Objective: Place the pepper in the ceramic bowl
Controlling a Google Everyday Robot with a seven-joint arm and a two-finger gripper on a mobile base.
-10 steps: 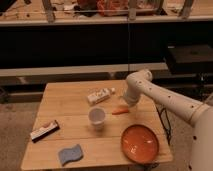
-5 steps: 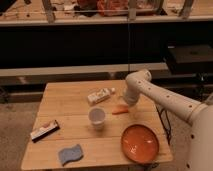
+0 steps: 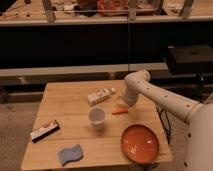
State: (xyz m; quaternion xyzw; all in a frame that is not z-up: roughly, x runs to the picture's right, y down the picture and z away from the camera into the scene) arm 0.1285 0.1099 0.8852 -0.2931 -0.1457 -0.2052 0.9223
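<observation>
**Little movement: end effector above the pepper**

We see the arm barely shifted since the earlier frame. Our end effector (image 3: 125,101) hangs wide open and empty just above the pepper (image 3: 119,111), which lies on the counter (image 3: 65,100) apart from the ceramic bowl (image 3: 140,144). Its fingertips are hard to tell apart. The elbow is raised, forearm angled down.

The desk (image 3: 65,100) is pale, matt wood. The ceramic bowl (image 3: 140,143) gleams glossy orange-red, and the cup (image 3: 97,118) looks like translucent plastic. The claw (image 3: 125,103), on a smooth white arm (image 3: 160,97), hangs just above the smooth orange pepper (image 3: 119,111).
</observation>
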